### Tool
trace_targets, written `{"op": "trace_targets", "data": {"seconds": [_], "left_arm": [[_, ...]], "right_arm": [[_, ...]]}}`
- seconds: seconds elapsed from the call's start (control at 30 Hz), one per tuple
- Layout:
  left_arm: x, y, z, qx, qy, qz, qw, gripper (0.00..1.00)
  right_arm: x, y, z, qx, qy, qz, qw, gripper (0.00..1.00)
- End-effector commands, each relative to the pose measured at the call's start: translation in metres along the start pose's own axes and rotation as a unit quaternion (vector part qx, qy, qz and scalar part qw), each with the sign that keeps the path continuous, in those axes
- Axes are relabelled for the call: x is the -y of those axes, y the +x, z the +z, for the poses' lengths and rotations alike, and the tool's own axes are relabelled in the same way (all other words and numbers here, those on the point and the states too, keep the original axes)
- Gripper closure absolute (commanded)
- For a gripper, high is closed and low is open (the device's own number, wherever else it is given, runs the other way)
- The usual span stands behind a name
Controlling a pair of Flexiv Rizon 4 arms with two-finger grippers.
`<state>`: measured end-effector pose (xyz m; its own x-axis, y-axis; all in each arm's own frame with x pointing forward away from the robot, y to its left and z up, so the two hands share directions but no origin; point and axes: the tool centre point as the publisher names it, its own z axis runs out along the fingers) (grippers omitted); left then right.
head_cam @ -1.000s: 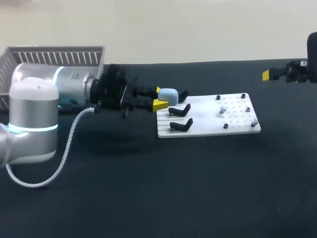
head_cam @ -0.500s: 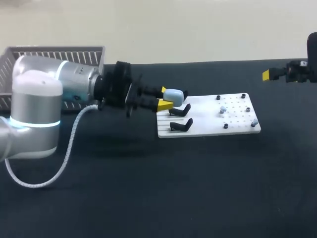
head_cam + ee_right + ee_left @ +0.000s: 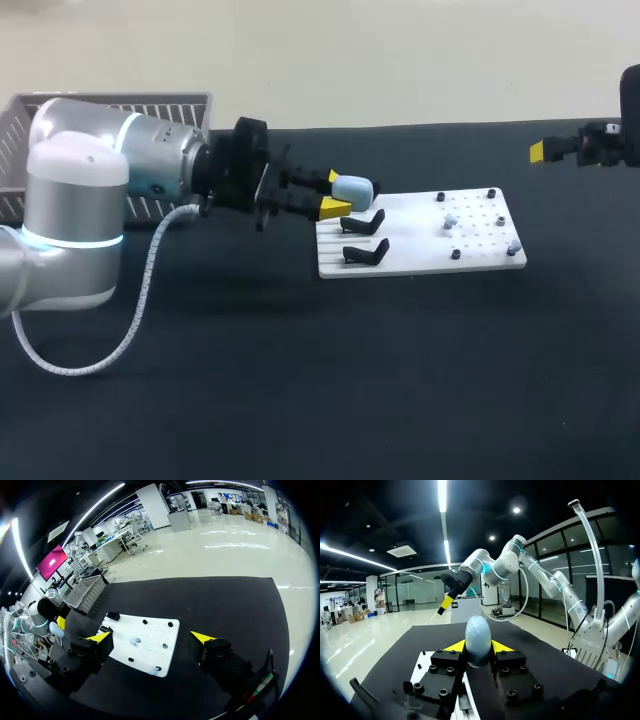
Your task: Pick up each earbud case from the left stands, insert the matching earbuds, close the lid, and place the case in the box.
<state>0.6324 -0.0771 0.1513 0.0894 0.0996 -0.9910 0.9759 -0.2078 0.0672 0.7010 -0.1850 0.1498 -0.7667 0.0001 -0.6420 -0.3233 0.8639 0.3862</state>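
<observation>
Grip is the weak point, to my eye. The left pincer [image 3: 478,649] is closed narrow on the pale blue earbud case [image 3: 477,630]. Its two yellow tips press the case's lower flanks, and most of the smooth, rounded shell stands out ahead of them. A hold that shallow on a shape that slick could let the case twist or squirt forward if the arm swings or stops sharply.

From the head view the case hangs over the far-left corner of the white board [image 3: 420,258], just above and behind the two empty black stands [image 3: 364,223]. Any dip of the wrist could catch a fingertip or the shell on one of those hooks and lever the case loose. A drop here would probably land it on the board, where it might roll among the pegs and knock the small pale earbuds [image 3: 449,221] out of their seats.

I cannot make out a seam, so I cannot say whether the lid sits open or shut.

The right pincer [image 3: 152,637] gapes wide and holds nothing, well apart from the board at the counter's [image 3: 400,380] far right. It will have to come close to load the earbuds, and two arms meeting over one small case risks a bump.

The basket [image 3: 110,110] sits behind the left arm at the rear left, so a hasty swing toward it could clip its rim.
</observation>
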Motion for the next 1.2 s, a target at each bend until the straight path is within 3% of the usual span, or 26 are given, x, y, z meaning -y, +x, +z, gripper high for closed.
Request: {"op": "trace_targets", "data": {"seconds": [0.03, 0.23, 0.53, 0.83, 1.2], "left_arm": [[0.000, 0.001, 0.000, 0.001, -0.001, 0.001, 1.000, 1.00], [0.000, 0.001, 0.000, 0.001, -0.001, 0.001, 1.000, 1.00], [0.000, 0.001, 0.000, 0.001, -0.001, 0.001, 1.000, 1.00], [0.000, 0.001, 0.000, 0.001, -0.001, 0.001, 1.000, 1.00], [0.000, 0.001, 0.000, 0.001, -0.001, 0.001, 1.000, 1.00]], "right_arm": [[-0.003, 0.000, -0.004, -0.004, -0.009, -0.008, 1.000, 0.00], [-0.035, 0.026, -0.022, -0.011, -0.029, -0.045, 0.999, 0.00], [-0.106, 0.067, -0.040, 0.002, 0.013, -0.120, 0.993, 0.00], [-0.173, 0.085, -0.019, -0.021, 0.023, -0.180, 0.983, 0.00], [-0.212, 0.085, -0.007, -0.023, 0.025, -0.178, 0.983, 0.00]]}}
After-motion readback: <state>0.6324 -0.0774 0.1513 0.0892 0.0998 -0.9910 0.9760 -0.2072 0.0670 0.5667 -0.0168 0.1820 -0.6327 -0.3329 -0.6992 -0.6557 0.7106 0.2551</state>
